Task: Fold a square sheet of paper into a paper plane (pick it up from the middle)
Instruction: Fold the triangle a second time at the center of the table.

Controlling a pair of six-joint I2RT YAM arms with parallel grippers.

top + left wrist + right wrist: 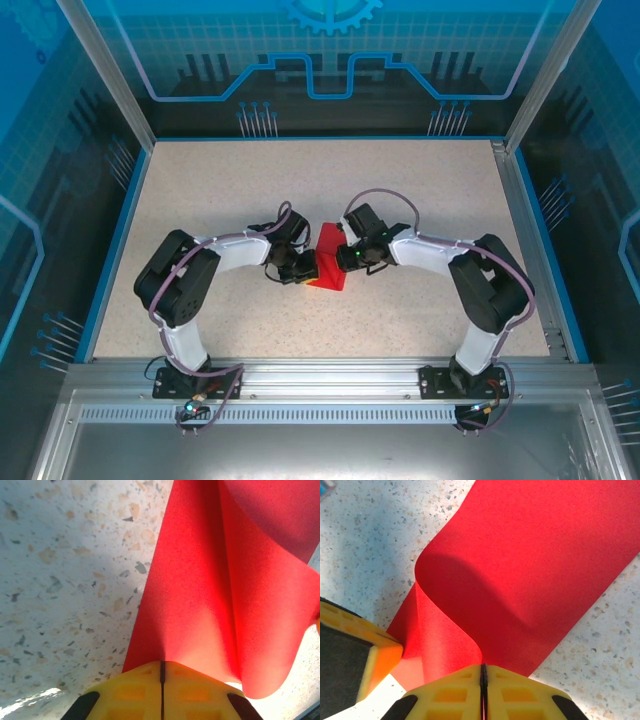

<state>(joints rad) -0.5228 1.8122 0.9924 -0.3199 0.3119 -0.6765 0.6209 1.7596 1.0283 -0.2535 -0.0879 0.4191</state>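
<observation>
Centre of table (430, 200): square sheet of paper (328, 250) lifted, curled over itself. Left gripper (162, 666) clamped tight on one edge, right gripper (483, 669) pinching the opposite edge

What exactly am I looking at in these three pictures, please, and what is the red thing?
These are two robot arms bolted at the near edge of a speckled beige table. The wide picture is from a camera above and behind them; the two close-ups come from cameras on the wrists, looking past yellow fingertips. The left gripper and right gripper meet mid-table, each pinched shut on one sheet of thin bright red paper, which bends in a soft curl between them.
</observation>
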